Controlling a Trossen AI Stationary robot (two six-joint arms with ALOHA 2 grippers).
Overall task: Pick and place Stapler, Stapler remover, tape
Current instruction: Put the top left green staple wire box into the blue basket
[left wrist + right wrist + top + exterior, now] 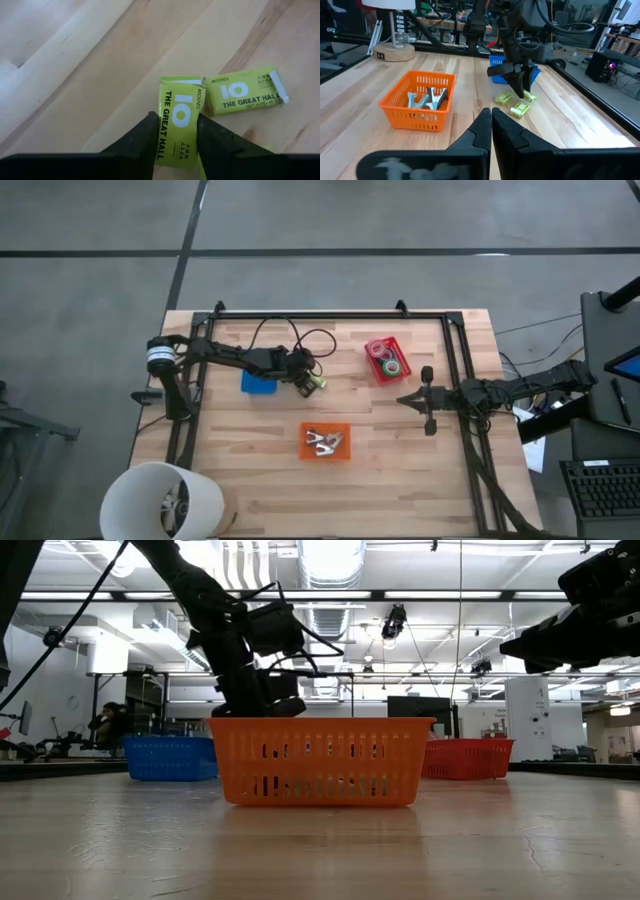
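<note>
One yellow-green staple box (177, 125) is straddled by the left gripper (176, 131) fingers, narrowed on its long sides but grip not confirmed; long axis runs w/ fingers, near desk centre beside blue bin (258, 383). Right gripper (491, 125) is parked shut near the right edge.

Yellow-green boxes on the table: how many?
3 visible. One sits between the left gripper's jaws, one is half hidden under it, one lies beside them. More may be hidden.

Three tape rolls (387, 360), blue, red-pink and green, lie in the red bin (378, 374).
</note>
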